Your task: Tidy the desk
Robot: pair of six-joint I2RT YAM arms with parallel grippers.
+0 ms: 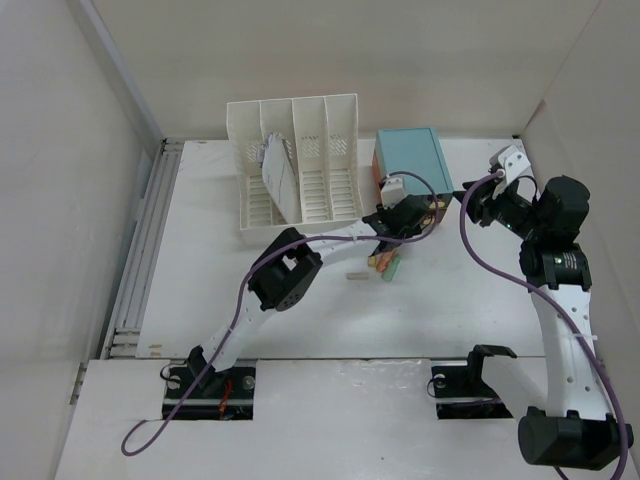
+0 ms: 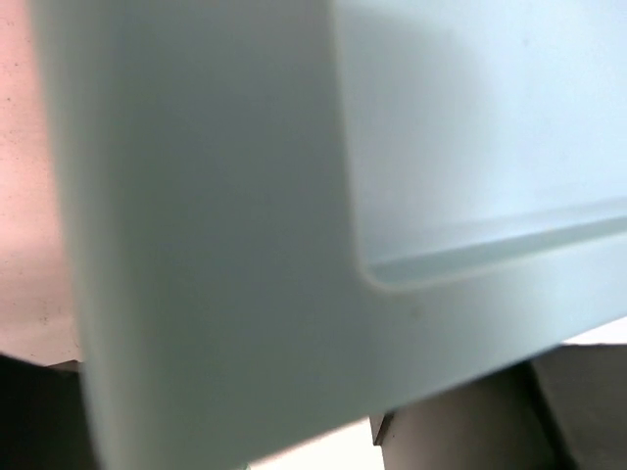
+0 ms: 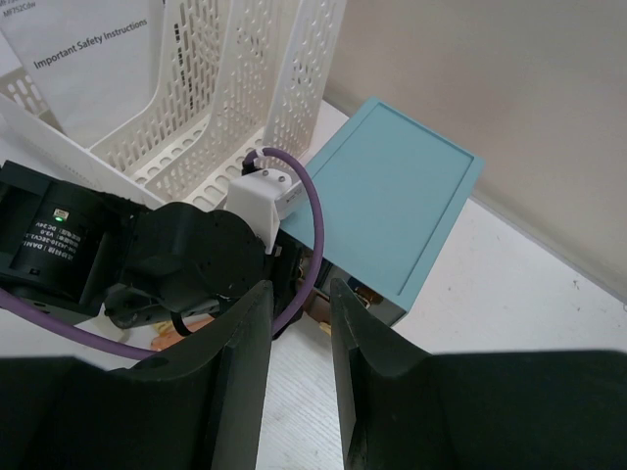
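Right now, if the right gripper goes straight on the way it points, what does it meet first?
Probably the left arm's wrist and its purple cable, dead ahead of the right gripper; the teal box sits just beyond. Depth is unclear.

The space is enclosed by a plain off-white back wall (image 1: 330, 50), left wall (image 1: 50, 200) and right wall (image 1: 610, 110); soft, even light is cast.

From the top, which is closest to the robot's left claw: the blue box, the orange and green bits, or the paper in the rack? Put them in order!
1. Blue box: right at the left gripper, on its far side.
2. Orange and green bits: on the desk, on its near side.
3. Paper: in the rack, well off to the left.
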